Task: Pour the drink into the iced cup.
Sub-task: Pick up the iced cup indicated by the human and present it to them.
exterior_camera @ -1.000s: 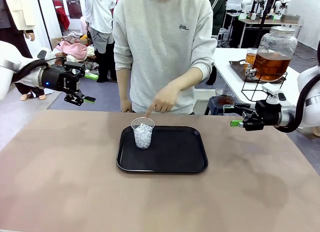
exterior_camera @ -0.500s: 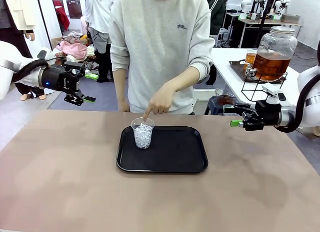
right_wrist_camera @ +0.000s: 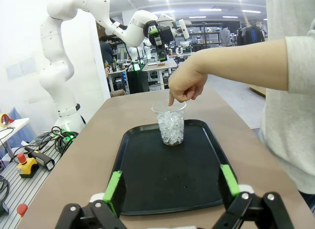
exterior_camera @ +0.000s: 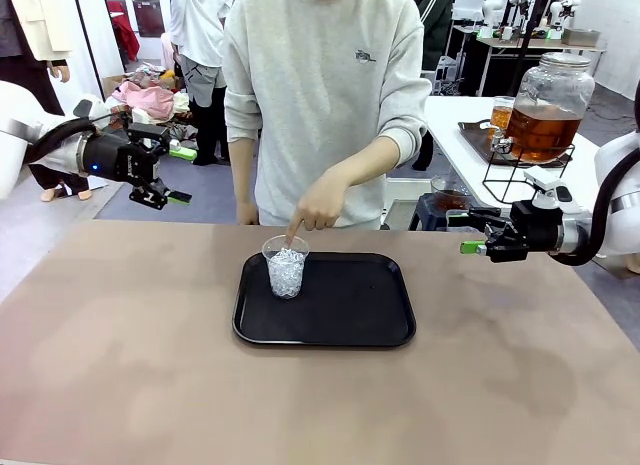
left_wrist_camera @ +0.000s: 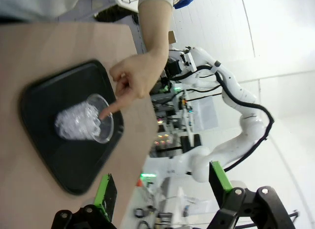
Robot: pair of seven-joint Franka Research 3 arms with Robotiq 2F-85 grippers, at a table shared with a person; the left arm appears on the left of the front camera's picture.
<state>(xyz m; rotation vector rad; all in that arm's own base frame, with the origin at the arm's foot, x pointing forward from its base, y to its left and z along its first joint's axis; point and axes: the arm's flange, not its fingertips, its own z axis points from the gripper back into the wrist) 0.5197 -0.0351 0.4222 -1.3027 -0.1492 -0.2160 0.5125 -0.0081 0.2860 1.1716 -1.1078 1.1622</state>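
A clear plastic iced cup [exterior_camera: 286, 267] full of ice stands upright at the far left of a black tray [exterior_camera: 350, 307]. A person's hand [exterior_camera: 320, 203] points one finger down at the cup's rim. The drink [exterior_camera: 545, 125], amber liquid in a glass dispenser jar, sits on a side table at the back right. My left gripper [exterior_camera: 178, 175] hovers open above the table's far left edge. My right gripper [exterior_camera: 468, 231] hangs open at the right, level with the tray. The cup [left_wrist_camera: 83, 124] [right_wrist_camera: 171, 123] and the hand [left_wrist_camera: 133, 81] [right_wrist_camera: 186, 86] lie between the two open grippers [left_wrist_camera: 162, 189] [right_wrist_camera: 171, 185].
The person stands at the far side of the brown table [exterior_camera: 120, 365], right behind the tray [right_wrist_camera: 167, 177]. A wire stand and a glass sit beside the dispenser. Bare table surface lies left, right and in front of the tray.
The person's body shifted slightly and the hand curled a little more over the cup, finger staying at the rim. My left gripper has begun to turn; my right arm has not moved.
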